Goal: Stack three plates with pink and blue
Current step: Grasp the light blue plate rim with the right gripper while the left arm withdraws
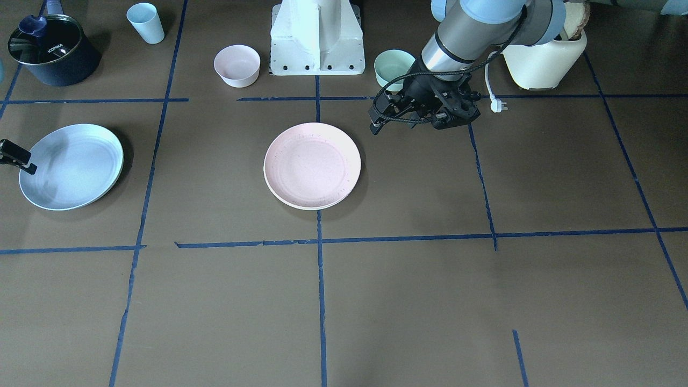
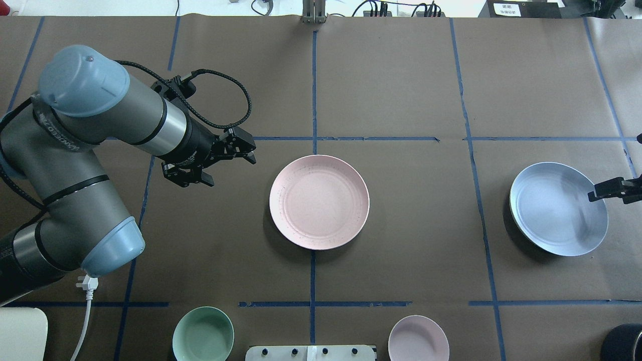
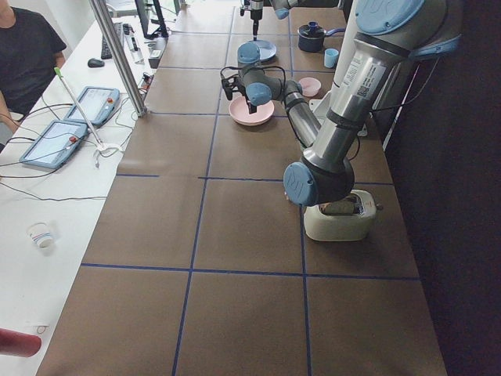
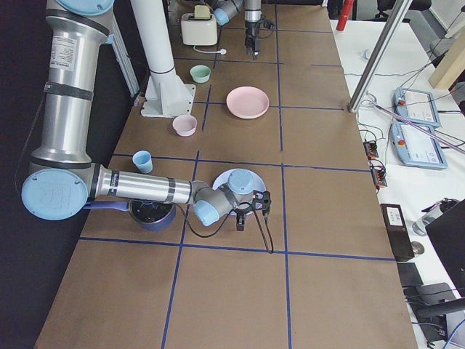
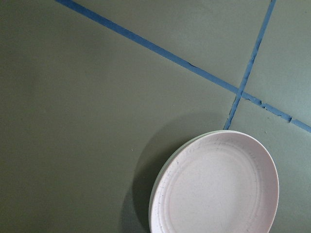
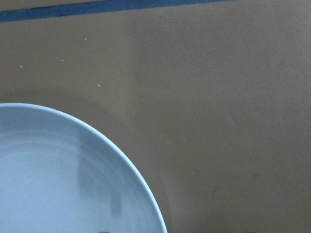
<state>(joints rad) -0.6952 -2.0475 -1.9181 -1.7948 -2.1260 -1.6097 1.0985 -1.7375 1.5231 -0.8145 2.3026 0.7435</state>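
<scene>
Fingers of the right claw (image 2: pixel 595 194) are closing on the rim of the blue plate (image 2: pixel 554 210), at the right edge of the overhead frame. The left claw (image 2: pixel 252 153) hangs parted and empty, left of the pink plate (image 2: pixel 319 201), which lies on the cream plate (image 1: pixel 309 207) at frame centre.

Pink plate (image 2: pixel 319 202) atop cream plate (image 5: pixel 160 173), blue plate (image 2: pixel 557 208) apart

Robotics lab. Table (image 2: pixel 401 75) papered brown with a blue tape grid (image 2: pixel 314 90); teach pendants (image 3: pixel 52 144) and cables (image 3: pixel 35 196) on the side bench (image 3: pixel 31 266) at frame left; operator (image 3: pixel 23 55) upper left.
</scene>
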